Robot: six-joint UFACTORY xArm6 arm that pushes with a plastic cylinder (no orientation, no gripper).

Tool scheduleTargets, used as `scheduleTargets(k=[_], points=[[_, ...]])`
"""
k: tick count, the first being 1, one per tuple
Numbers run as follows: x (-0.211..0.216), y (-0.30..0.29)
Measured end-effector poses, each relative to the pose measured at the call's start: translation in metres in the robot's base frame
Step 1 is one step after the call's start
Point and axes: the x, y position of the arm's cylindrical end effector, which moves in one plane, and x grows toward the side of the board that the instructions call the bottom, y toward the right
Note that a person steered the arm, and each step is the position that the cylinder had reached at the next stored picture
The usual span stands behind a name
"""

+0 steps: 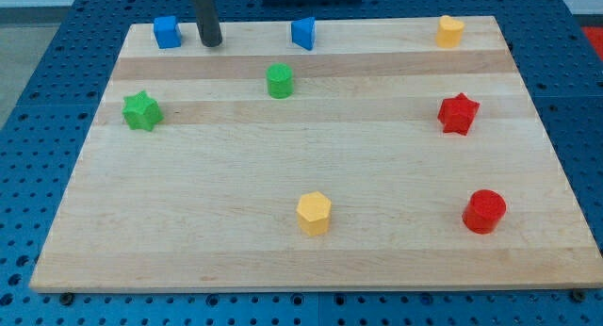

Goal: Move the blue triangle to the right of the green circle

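The blue triangle (303, 32) sits near the board's top edge, a little left of centre. The green circle (280, 81) lies just below it and slightly to the left. My tip (212, 41) is near the top left, well to the left of the blue triangle and just right of a blue cube (167, 31). It touches no block.
A green star (141, 110) sits at the left. A yellow block (450, 30) is at the top right, a red star (458, 113) at the right, a red circle (484, 211) at the bottom right, a yellow hexagon (314, 213) at bottom centre. The wooden board (283, 251) lies on a blue pegboard.
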Motion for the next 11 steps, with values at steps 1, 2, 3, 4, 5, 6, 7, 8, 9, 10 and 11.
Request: scheduleTargets(k=[1, 2, 3, 4, 5, 6, 7, 8, 9, 10, 11], points=[[-0.015, 0.018], [-0.028, 0.049], [-0.036, 0.076], [-0.036, 0.100], [-0.036, 0.129], [-0.031, 0.137], [-0.005, 0.146], [0.027, 0.167], [0.061, 0.178], [0.092, 0.178], [0.127, 0.180]])
